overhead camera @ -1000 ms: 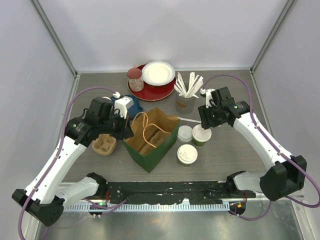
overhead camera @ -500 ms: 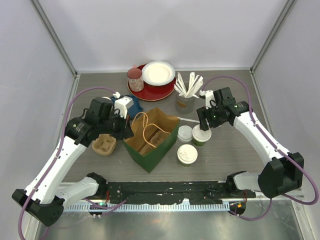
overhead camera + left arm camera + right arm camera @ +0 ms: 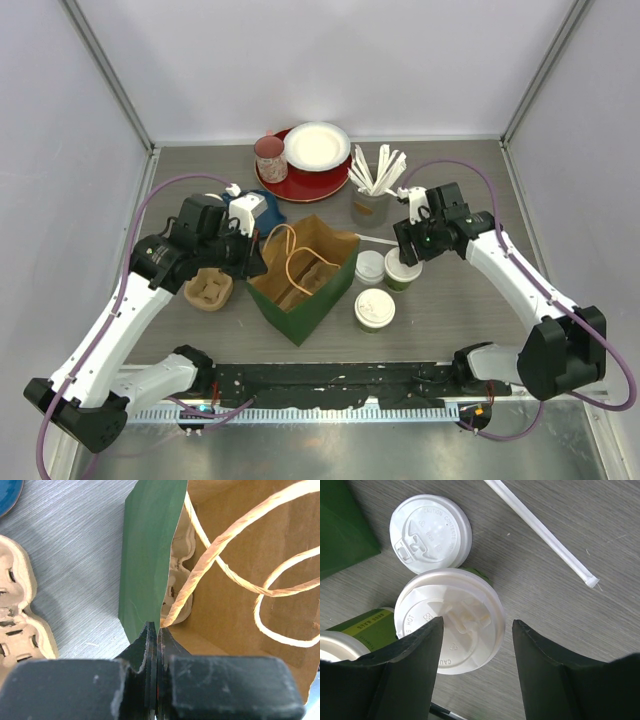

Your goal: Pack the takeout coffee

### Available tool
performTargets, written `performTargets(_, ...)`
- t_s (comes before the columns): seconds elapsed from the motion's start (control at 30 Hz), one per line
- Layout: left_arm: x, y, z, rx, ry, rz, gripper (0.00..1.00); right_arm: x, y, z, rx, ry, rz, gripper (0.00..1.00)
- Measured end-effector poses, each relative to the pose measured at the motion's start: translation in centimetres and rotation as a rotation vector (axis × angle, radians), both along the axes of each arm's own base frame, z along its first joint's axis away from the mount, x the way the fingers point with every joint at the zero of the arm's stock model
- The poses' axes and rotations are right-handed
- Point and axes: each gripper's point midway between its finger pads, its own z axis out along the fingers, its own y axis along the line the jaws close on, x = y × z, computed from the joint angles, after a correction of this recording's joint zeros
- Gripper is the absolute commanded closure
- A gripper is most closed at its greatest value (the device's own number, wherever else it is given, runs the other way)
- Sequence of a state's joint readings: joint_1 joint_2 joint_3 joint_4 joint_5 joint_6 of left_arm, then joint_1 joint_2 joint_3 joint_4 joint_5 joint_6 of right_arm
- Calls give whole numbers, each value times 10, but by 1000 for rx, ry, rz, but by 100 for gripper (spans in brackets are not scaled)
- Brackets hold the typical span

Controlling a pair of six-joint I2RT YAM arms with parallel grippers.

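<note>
Two takeout coffee cups, green with white sip lids, and a low stack of loose white lids stand right of the green paper bag [image 3: 305, 275]: the lids next to the bag, one [image 3: 403, 272] cup to their right, one [image 3: 374, 309] nearer. My right gripper [image 3: 408, 256] is open just above the right-hand cup [image 3: 449, 620], one finger over the lid, the other just beyond its edge, without touching it. My left gripper [image 3: 256, 262] is shut on the bag's left rim [image 3: 147, 555], holding the mouth open. A cardboard cup carrier [image 3: 181, 570] sits inside the bag.
A second cardboard carrier [image 3: 208, 288] lies left of the bag. A blue object [image 3: 255, 212], a red plate [image 3: 300, 185] with a white plate, a pink cup [image 3: 270, 157] and a cup of stirrers [image 3: 372, 195] stand behind. A wrapped straw [image 3: 540, 530] lies beside the cups.
My right gripper has moved slightly down over the right-hand cup. The left arm and the bag have not moved.
</note>
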State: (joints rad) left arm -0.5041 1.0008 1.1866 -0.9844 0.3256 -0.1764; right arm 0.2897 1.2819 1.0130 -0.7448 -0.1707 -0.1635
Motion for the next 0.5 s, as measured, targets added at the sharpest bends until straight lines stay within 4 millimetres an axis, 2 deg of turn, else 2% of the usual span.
performTargets(0.1,0,0,0,0,0,0,100,1,1,0,10,-17,5,40)
performTargets(0.2,0,0,0,0,0,0,100,2,3,0,22,-22,6,51)
performTargets(0.5,0,0,0,1,-1,-1,100,1,6,-1,62,-1,-70,60)
